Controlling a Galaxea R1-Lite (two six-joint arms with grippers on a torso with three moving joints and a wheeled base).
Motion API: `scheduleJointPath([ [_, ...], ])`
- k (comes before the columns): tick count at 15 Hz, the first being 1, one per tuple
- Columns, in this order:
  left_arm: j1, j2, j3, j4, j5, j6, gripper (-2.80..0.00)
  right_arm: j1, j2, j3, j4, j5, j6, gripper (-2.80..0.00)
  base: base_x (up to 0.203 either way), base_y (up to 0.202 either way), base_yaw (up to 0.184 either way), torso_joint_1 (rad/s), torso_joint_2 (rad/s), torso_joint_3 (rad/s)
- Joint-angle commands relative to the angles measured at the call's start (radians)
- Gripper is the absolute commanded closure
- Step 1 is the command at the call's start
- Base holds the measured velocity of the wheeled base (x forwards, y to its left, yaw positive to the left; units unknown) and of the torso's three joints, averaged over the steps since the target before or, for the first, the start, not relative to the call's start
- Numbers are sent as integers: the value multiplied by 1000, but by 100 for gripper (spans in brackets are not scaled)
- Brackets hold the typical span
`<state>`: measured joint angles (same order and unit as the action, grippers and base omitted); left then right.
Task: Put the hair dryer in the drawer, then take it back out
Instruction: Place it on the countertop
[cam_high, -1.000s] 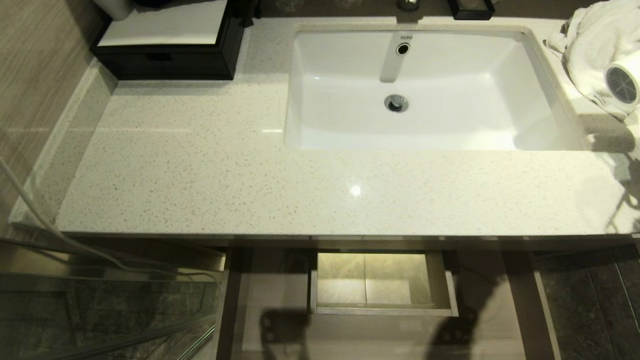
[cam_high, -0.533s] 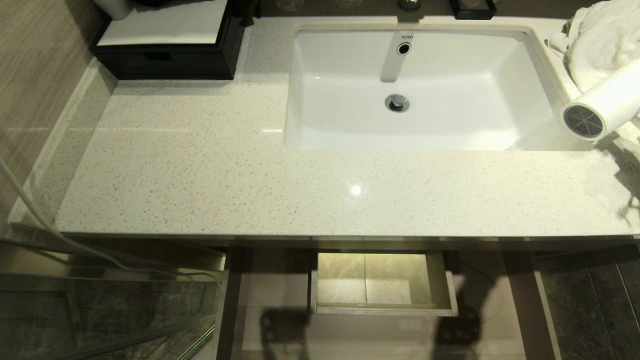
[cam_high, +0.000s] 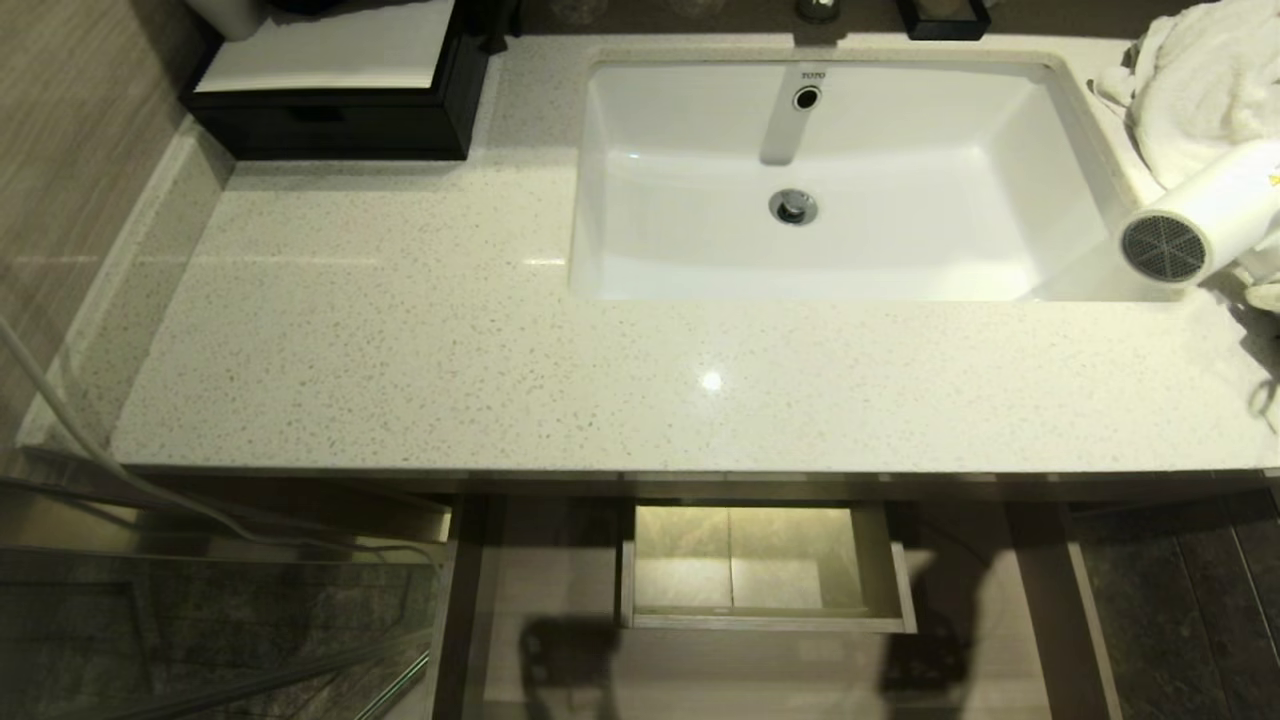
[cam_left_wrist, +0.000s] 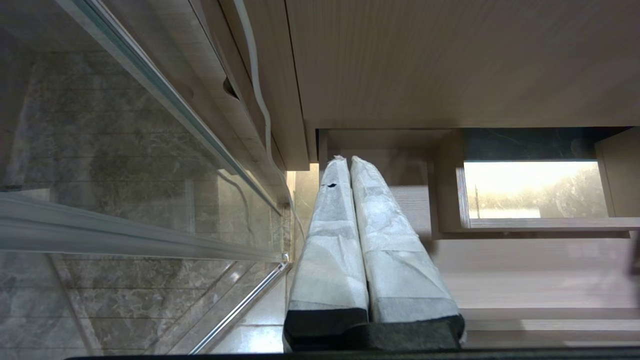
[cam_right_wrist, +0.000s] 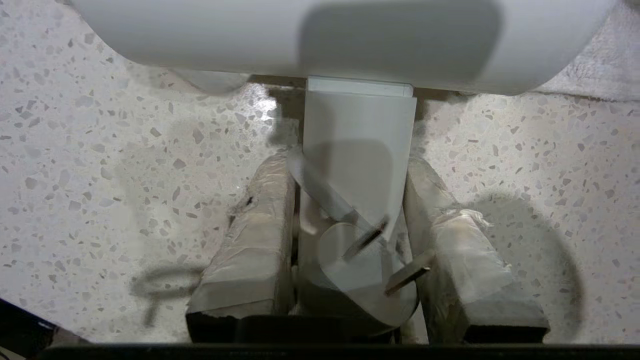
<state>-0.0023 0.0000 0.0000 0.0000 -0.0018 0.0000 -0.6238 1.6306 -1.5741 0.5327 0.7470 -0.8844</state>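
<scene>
While the right hand (cam_right_wrist: 350, 175) holds the hair dryer (cam_high: 1195, 225) by its handle at 3 o'clock over the tabletop (cam_high: 500, 350), the drawer (cam_high: 765, 620) (at 6 o'clock) sits open; the left hand (cam_left_wrist: 345, 162) is pressed closed.

One hair dryer (cam_high: 1195, 222), one sink (cam_high: 1080, 150), one open drawer (cam_high: 765, 622), one towel (cam_high: 1195, 90), one black box (cam_high: 330, 125).

Overhead light puts a small glare spot on the countertop (cam_high: 711, 380), while the drawer (cam_high: 760, 565) below glows warm amid dim surroundings. The right wrist view shows soft shadows and a motion-blurred cord (cam_right_wrist: 335, 200)
</scene>
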Motion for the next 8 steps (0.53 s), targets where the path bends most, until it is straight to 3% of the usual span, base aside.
scheduleJointPath([
  [1, 1, 0, 0, 0, 0, 0, 0, 1, 18, -7, 4, 3, -5, -280, 0, 0, 0, 0, 0, 0],
  [8, -1, 0, 1, 0, 0, 0, 0, -24, -113, 40, 5, 5, 7, -280, 0, 0, 0, 0, 0, 0],
])
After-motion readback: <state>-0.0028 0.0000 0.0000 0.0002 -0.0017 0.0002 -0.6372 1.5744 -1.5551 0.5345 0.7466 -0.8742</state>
